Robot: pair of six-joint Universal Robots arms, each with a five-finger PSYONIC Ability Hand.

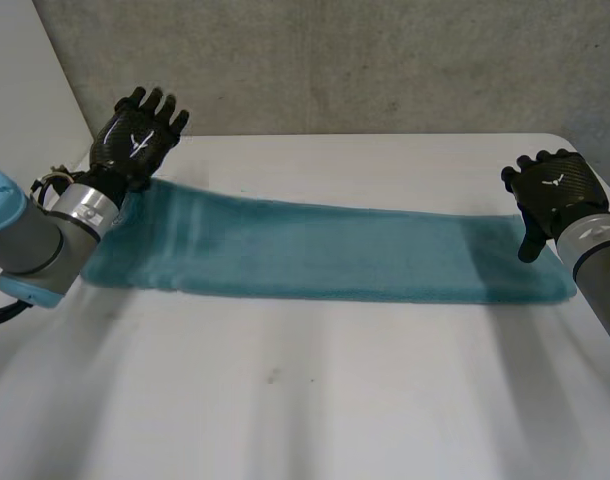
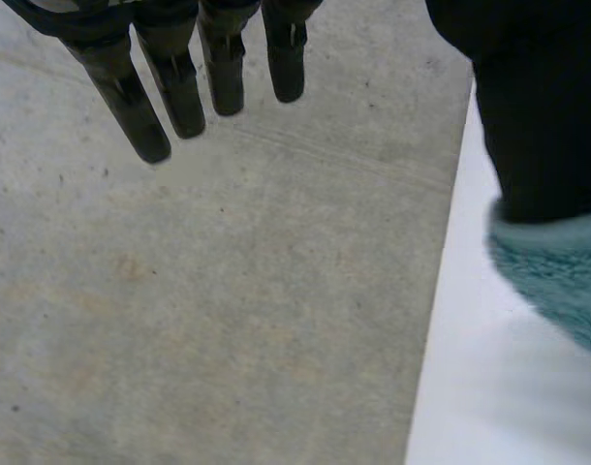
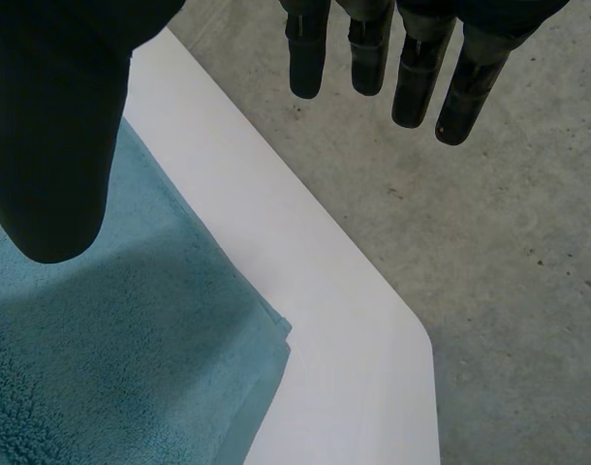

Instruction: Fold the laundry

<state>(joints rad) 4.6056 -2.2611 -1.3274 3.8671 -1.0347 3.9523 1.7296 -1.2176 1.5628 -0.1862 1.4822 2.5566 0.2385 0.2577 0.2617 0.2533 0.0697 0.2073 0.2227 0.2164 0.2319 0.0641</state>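
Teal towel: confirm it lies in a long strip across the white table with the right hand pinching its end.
Wrong on the pinch: the right wrist view shows the right hand open, fingers straight, over the teal towel. The rest stands.

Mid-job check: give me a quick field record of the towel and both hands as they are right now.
towel: teal towel, a long strip across the white table, its left end lifted on the left thumb
layers: stacked edges show at the corner by the right hand, so it looks folded at least once
left hand: at the towel's left end, fingers straight, open
right hand: at the towel's right end, fingers straight, thumb over the cloth, open
grip: neither hand is curled round the cloth
next (guess): probably bring one end over onto the other
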